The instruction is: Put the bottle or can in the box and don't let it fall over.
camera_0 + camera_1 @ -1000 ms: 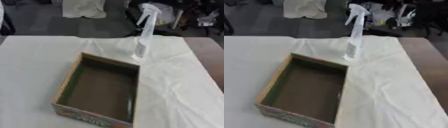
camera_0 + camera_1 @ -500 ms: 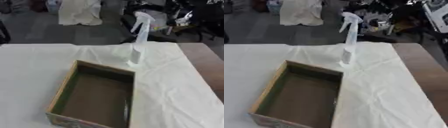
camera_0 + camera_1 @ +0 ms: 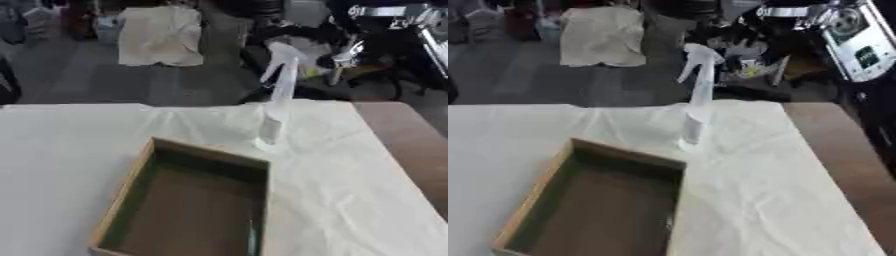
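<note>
A tall clear spray bottle [image 3: 276, 100] with a white trigger head stands upright on the white cloth, just beyond the far right corner of the box. The open cardboard box [image 3: 188, 202] lies in the lower middle, its dark inside holding nothing that I can see. The bottle [image 3: 696, 99] is apart from the box's rim. My right hand shows at the top right.
A white cloth [image 3: 350, 195] covers the table, wrinkled to the right of the box. Bare brown tabletop [image 3: 842, 150] shows along the right edge. Beyond the far edge are a draped pale cloth [image 3: 162, 35] and dark equipment on the floor.
The whole picture has shifted as the head tilted up: box and bottle sit lower in view and more of the room shows. The things themselves have not moved.
</note>
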`<act>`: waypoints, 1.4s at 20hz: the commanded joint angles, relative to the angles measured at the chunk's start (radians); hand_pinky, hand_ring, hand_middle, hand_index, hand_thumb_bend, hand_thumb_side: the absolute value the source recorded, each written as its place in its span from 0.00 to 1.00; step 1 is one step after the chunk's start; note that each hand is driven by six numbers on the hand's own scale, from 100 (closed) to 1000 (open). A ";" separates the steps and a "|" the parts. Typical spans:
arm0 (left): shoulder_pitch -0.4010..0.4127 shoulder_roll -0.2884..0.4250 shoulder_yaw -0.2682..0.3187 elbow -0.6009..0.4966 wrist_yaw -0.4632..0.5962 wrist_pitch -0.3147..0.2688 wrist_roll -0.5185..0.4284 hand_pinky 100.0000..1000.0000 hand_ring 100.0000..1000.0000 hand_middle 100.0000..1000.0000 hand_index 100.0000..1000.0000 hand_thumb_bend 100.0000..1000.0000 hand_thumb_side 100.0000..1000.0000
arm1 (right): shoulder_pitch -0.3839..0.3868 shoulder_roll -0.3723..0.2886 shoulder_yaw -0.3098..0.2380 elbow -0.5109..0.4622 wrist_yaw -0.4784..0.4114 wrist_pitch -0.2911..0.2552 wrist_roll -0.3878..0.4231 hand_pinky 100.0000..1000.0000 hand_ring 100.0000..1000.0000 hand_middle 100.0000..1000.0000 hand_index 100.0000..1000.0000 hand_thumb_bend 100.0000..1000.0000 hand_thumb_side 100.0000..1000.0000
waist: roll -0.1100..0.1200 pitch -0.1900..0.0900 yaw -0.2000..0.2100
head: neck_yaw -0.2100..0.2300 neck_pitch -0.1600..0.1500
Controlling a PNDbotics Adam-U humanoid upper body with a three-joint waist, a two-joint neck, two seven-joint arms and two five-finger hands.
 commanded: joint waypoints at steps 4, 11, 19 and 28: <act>-0.007 0.034 0.001 -0.015 -0.011 0.002 0.000 0.65 0.80 0.84 0.77 0.25 0.82 | -0.050 -0.005 -0.042 0.013 0.005 0.018 -0.017 0.80 0.85 0.79 0.77 0.32 0.34 | -0.001 -0.003 0.001 | -0.007 0.019; -0.006 0.036 -0.001 -0.015 -0.017 0.008 0.000 0.65 0.80 0.84 0.77 0.24 0.83 | -0.079 0.009 -0.077 0.025 -0.004 0.047 -0.036 0.79 0.87 0.82 0.79 0.34 0.34 | -0.006 0.013 -0.001 | -0.016 0.034; -0.005 0.037 -0.002 -0.015 -0.021 0.014 0.001 0.65 0.80 0.84 0.76 0.23 0.83 | -0.096 0.015 -0.100 0.032 -0.090 0.078 0.016 0.78 0.87 0.83 0.79 0.32 0.36 | -0.009 0.024 0.001 | -0.020 0.022; -0.012 0.037 -0.006 -0.015 -0.022 0.016 -0.002 0.65 0.81 0.84 0.76 0.22 0.83 | -0.100 0.014 -0.094 0.024 -0.135 0.086 0.059 0.78 0.87 0.83 0.79 0.32 0.37 | -0.011 0.029 -0.002 | -0.045 -0.096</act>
